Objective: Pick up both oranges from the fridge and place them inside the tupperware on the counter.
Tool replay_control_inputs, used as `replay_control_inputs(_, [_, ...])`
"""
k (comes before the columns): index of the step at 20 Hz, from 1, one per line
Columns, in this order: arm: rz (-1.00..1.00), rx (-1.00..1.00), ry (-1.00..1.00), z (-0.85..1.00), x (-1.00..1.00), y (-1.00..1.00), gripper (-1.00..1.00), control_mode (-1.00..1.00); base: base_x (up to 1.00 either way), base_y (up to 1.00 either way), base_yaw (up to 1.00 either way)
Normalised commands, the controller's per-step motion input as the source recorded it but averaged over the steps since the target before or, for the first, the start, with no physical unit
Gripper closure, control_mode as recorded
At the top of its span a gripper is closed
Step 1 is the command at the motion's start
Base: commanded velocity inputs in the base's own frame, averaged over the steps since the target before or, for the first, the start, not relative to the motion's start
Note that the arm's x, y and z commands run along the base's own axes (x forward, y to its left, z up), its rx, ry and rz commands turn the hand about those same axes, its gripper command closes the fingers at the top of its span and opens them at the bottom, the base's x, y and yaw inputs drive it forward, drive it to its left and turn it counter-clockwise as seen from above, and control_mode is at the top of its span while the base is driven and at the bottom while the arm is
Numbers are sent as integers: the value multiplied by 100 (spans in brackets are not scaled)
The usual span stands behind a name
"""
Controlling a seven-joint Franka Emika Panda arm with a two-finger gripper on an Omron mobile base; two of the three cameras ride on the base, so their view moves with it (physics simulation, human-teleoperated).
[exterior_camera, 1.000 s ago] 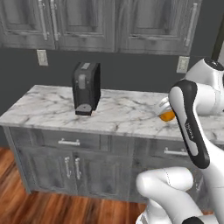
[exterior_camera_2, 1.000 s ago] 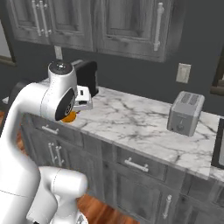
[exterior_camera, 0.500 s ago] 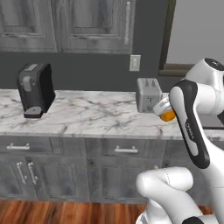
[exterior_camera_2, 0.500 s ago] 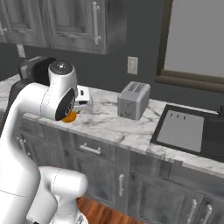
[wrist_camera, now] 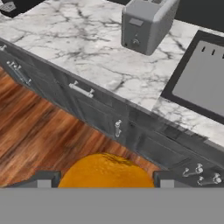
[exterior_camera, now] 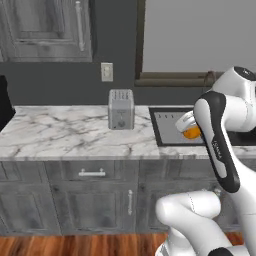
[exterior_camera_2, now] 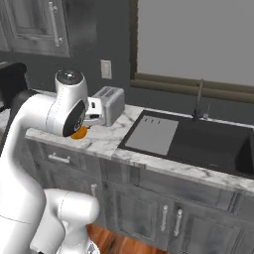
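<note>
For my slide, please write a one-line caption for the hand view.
Gripper holding a bright round orange above wood floor, facing the white marble counter with a grey toaster.

— What does the arm [exterior_camera: 215, 145] look like?

— Glossy white shells, thick and rounded, joined at dark grey bands. A long dark strip runs down one link, with small pale lettering on it (too small to read).

— And from the other side?

— The same white casing [exterior_camera_2: 30, 149], a round joint cap on top with a dark centre, and a dark disc on the side of that joint.

— The hand?

— The gripper [wrist_camera: 104, 180] has two small dark grey finger tips [wrist_camera: 41, 178], blocky and square-edged, with a paler patch on each.

— Cables, screws?

— I cannot make any out.
</note>
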Motion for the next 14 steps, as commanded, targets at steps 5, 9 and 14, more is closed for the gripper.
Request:
replay_control_inputs(5, [0,0,0,0,0,0,100,100,-3,-93,-10])
replay_control_inputs(9, [0,0,0,0,0,0,100,100,-2,-95,-9])
replay_control_inputs(14, [0,0,0,0,0,0,100,100,-7,-91,-9])
